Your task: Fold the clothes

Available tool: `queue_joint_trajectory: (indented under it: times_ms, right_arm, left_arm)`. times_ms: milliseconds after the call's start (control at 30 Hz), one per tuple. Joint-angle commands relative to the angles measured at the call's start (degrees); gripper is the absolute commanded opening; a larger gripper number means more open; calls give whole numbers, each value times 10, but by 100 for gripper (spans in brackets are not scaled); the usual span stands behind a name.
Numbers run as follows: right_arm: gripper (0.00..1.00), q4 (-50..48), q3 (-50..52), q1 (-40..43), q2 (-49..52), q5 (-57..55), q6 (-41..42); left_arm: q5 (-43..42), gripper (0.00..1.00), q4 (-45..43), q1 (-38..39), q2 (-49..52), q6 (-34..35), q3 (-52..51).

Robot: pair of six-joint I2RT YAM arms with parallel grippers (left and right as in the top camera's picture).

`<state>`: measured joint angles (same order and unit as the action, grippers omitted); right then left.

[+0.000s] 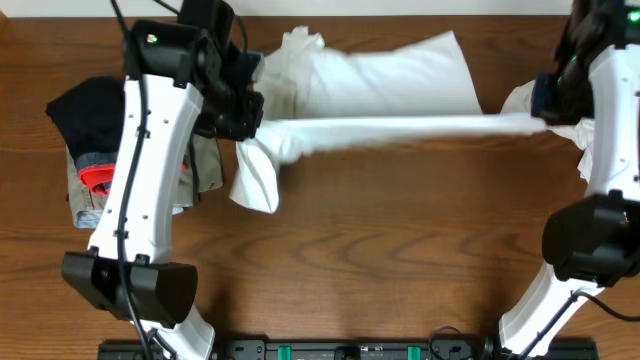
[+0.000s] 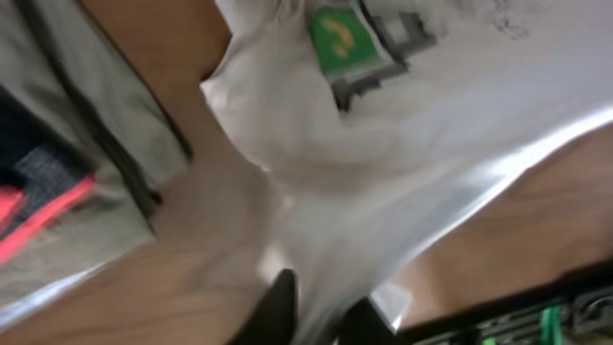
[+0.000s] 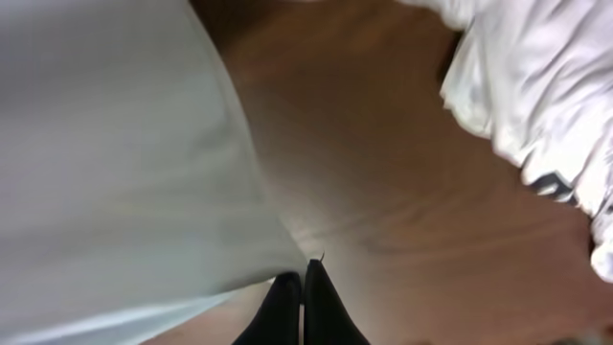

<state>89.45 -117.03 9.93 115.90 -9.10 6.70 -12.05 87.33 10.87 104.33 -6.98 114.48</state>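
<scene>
Brown wood-grain table [image 1: 400,240], bare along the near edge. Well beyond that edge, the shirt [image 1: 400,128] is drawn into a taut white band across the table. The left jaws are slightly open around its bunched end and the right jaws are pinched shut on a thin edge. A loose flap hangs at the left grip. More of the shirt lies rumpled toward the far edge.

Step in hand, as judged: stretching the shirt for a fold.
- Hold both grips level, with equal tension.
- Lower them together, clear of the pile [image 1: 95,150] at left.
- Release only once the cloth rests on the table.

Material: soft, thin cotton that creases readily. Print [image 2: 337,36]: green square, dark border. Pile: black, grey with red trim, khaki. Crumpled white cloth [image 3: 536,105] lies near the right jaws.
</scene>
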Motion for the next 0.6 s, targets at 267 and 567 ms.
queue_joint_trajectory:
  times_ms: [267, 567]
  right_arm:
    - [1, 2, 130, 9, -5, -30, 1]
    - [1, -6, 133, 9, -5, -24, 1]
  left_arm:
    - [1, 29, 0, -2, -8, 73, -122]
    - [-56, 43, -17, 1, -8, 73, -150]
